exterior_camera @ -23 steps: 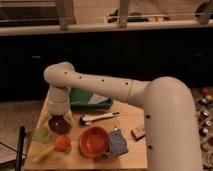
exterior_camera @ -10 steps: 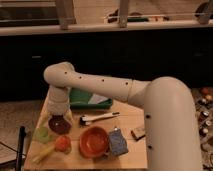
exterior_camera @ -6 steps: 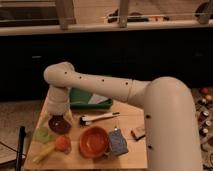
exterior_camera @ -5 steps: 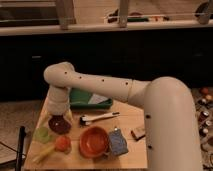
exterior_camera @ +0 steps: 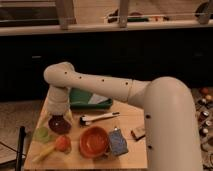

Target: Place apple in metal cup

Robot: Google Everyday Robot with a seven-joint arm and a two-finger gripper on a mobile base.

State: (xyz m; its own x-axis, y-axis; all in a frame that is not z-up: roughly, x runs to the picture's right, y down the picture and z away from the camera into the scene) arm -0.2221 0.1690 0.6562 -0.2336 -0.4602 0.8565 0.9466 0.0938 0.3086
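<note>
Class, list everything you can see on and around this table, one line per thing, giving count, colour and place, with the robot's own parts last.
apple: 1, orange-red, front left of the table, left of the orange bowl
orange bowl: 1, orange, front middle
maroon bowl: 1, dark maroon, left side, under the arm's end
green cup: 1, light green, left edge
yellow piece: 1, yellow, front left corner, touching the apple
green tray: 1, green, back of the table
utensil: 1, black and white, middle
blue packet: 1, blue-grey, right of the orange bowl
small block: 1, tan and dark, right side
table: 1, light wood
metal cup: not identifiable in this view
arm: 1, white, reaching left across the table
gripper: 1, pale, above the maroon bowl
</note>
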